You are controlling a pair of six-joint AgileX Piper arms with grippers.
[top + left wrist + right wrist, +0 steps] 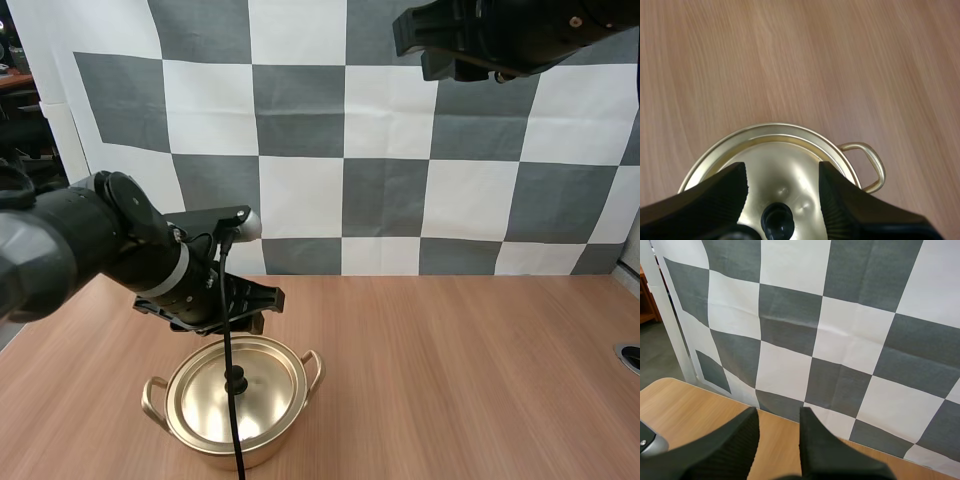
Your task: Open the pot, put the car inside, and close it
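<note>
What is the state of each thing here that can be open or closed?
pot: closed.
lid: on the pot, not gripped.
left claw: open, either side of the knob.
right claw: open, empty.

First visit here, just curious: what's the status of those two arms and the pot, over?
Left tool open above the lid's knob. Right tool open, raised high. Lid on the pot. Nothing blocking the knob.

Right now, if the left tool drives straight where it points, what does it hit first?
The gold lid: the open left tool hangs over it, tips beyond the black knob. Probably bare lid, not the knob; depth is unclear.
</note>
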